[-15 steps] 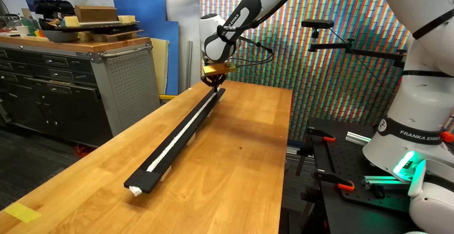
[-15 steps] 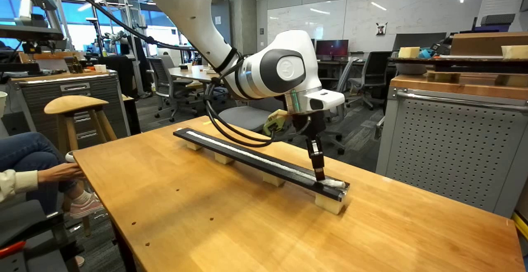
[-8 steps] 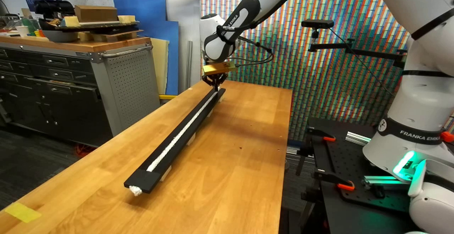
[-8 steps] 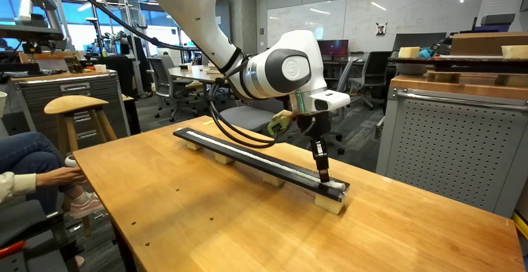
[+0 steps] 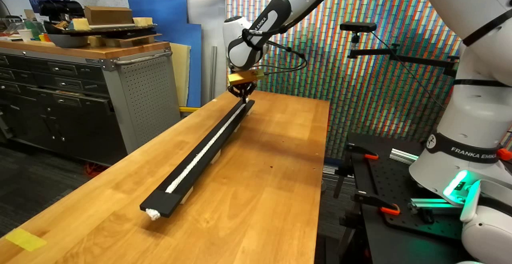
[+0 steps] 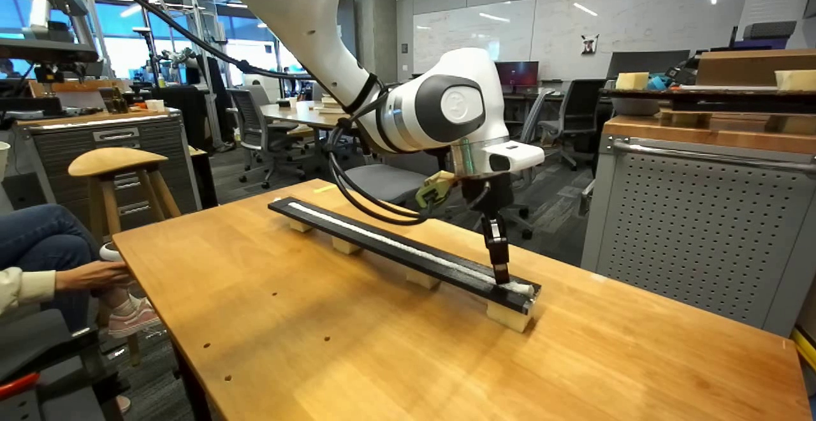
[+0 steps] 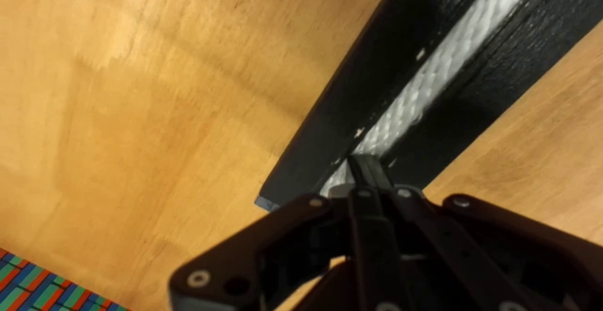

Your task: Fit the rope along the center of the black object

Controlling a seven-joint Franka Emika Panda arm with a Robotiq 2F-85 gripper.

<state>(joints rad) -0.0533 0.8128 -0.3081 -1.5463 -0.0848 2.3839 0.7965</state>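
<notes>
Falls bright and warm on the wooden table (image 5: 260, 200) in both exterior views, leaving a soft-edged shadow beneath the black rail (image 5: 205, 158). Shines from a ceiling light (image 6: 153, 0) high beyond the table, flares near white through windows (image 6: 121, 32) there, and streaks in glare over the whiteboard (image 6: 554, 38) behind the table. Glows green from a lamp strip (image 5: 455, 183) to one side of the table. Glints off the white rope (image 7: 421, 89) above the table in the wrist view, leaving the gripper (image 7: 369, 167) dark and slightly soft.
</notes>
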